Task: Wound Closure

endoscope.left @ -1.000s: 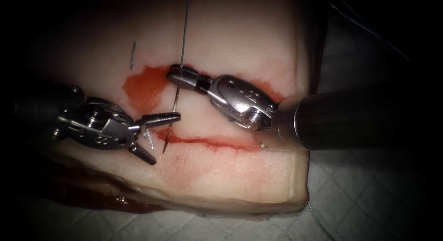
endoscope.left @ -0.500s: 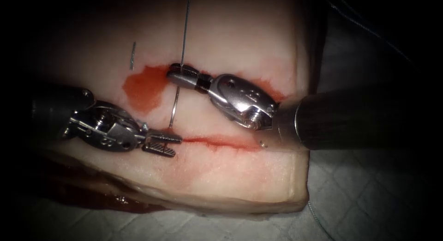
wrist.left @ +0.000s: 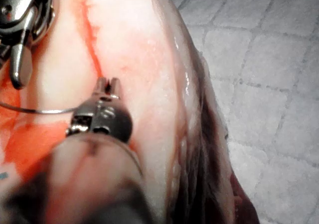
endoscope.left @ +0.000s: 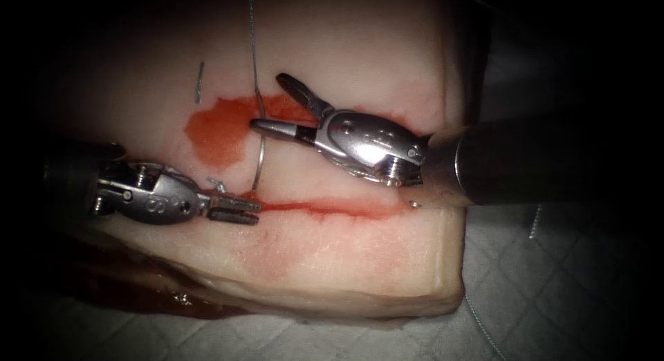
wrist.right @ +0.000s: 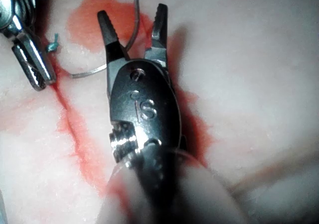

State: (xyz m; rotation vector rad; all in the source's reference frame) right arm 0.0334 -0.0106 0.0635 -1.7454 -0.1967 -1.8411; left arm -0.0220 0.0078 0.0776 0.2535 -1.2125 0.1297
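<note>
The right tool (endoscope.left: 273, 102) reaches in from the right, level over the tissue (endoscope.left: 346, 250), spread wide and holding nothing. The left tool (endoscope.left: 242, 210) lies flat at the cut's (endoscope.left: 325, 210) left end, clamped on the needle (endoscope.left: 261, 150) near its tip. The needle arcs upward, thread (endoscope.left: 252, 36) trailing above. Red fluid (endoscope.left: 214, 129) pools left; quilted cloth (endoscope.left: 553, 278) beneath.

Two tools (endoscope.left: 238, 210) (endoscope.left: 277, 102), one needle (endoscope.left: 261, 153), one cut (endoscope.left: 325, 210).
</note>
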